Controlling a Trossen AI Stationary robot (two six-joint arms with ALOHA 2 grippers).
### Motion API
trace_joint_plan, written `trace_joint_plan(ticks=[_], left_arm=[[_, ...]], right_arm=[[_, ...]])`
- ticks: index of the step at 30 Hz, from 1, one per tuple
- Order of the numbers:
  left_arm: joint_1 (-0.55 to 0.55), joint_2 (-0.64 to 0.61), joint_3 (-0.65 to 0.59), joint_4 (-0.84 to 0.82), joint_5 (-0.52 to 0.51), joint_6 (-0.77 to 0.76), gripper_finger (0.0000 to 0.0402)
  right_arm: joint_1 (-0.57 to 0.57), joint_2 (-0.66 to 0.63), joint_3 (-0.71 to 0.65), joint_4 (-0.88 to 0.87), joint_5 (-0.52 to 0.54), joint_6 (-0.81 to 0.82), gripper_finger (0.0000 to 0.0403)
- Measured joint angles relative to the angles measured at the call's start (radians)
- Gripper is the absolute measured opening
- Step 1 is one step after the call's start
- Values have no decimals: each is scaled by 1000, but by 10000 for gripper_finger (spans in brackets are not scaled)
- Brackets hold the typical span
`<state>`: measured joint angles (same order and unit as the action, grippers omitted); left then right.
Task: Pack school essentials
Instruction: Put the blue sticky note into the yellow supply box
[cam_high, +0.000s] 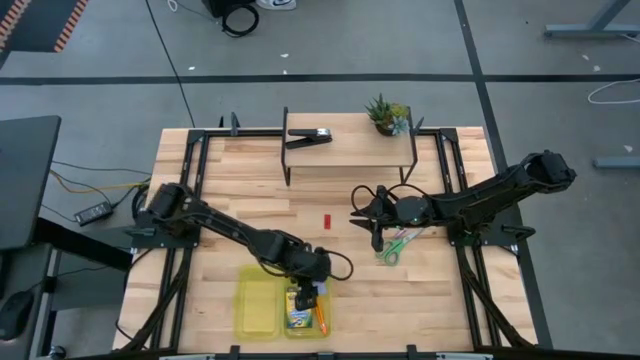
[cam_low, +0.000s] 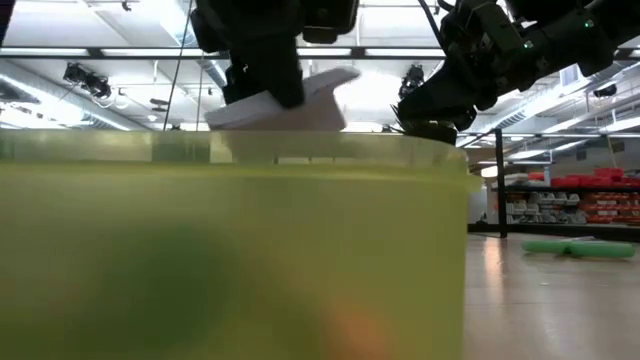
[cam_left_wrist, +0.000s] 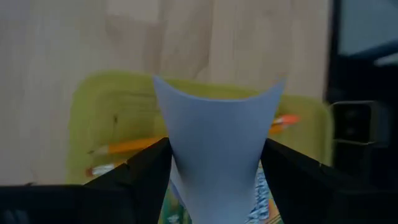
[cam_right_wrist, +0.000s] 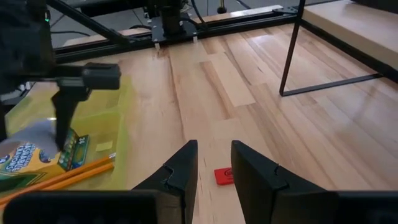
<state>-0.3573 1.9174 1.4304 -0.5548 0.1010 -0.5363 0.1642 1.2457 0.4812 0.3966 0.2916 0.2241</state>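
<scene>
Left gripper (cam_high: 306, 297) is clamping the pale bluish-white block (cam_left_wrist: 214, 146), hovering over the yellow-green tray (cam_high: 256, 310) holding crayon box (cam_high: 297, 314) and orange pencil (cam_high: 321, 320); right gripper (cam_right_wrist: 214, 163) is hanging slightly parted, empty, above short red piece (cam_right_wrist: 224, 175), scissors (cam_high: 398, 244) beside it

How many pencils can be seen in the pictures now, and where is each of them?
2 pencils. Both lie in the yellow-green bin, next to the crayon box: one orange pencil and a second pencil beside it. More may be hidden under the pale block that the left gripper holds.
</scene>
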Motion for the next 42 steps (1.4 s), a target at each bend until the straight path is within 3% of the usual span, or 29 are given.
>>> trace_joint_plan(ticks=[5,10,16,30,42], left_arm=[[7,112,169,-261,-27,30,237],[25,179,254,-371,-29,59,223],[40,205,260,-395,-33,99,216],[40,212,259,-403,-33,137,239],[39,212,259,-406,-33,141,279]], right_arm=[[0,0,0,1,0,0,103],[0,0,0,0,0,3,103],[0,0,0,-5,0,5,103],[1,0,0,-5,0,5,103],[1,0,0,-5,0,4,103]])
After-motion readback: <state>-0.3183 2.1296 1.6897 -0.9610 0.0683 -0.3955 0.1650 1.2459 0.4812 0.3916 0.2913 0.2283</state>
